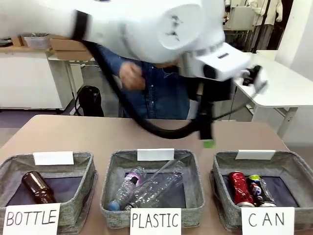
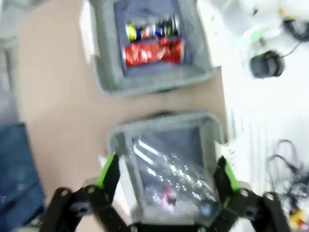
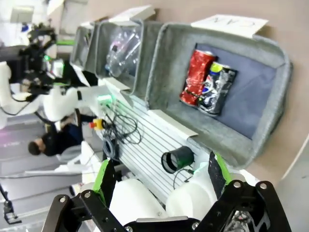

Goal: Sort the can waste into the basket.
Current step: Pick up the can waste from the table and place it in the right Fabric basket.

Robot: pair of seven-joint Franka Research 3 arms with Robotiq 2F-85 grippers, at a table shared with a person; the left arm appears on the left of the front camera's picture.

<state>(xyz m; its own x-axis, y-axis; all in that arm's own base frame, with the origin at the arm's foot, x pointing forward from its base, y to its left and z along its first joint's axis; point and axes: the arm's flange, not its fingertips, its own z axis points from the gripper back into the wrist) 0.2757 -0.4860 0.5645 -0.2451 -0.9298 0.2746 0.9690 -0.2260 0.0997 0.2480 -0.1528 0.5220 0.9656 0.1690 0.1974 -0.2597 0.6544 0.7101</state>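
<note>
Near edge of the desk [image 1: 98,132]: three grey baskets in a row, signed BOTTLE, PLASTIC, CAN. CAN basket [image 1: 293,169] sits on the robot's right; both cans lie in it side by side, touching: red can [image 1: 238,188] nearer the middle, dark can [image 1: 258,190] outboard. Task looks done from here.

Left hand [image 2: 166,176]: fingers spread wide, empty, hanging over the plastic basket [image 2: 120,145] with the CAN basket beyond it. That view is motion-blurred.

Right hand [image 3: 159,181]: also wide open, nothing in it, off the desk edge beside the CAN basket.

Handling, my read: cans are light, thin-walled, already dented, so they'll crush under a hard squeeze and may slip on the smooth metal. Grip across the mid-body, light force.

Far side: a person in a denim shirt [image 1: 156,93] behind the desk, mostly hidden by the left arm.
</note>
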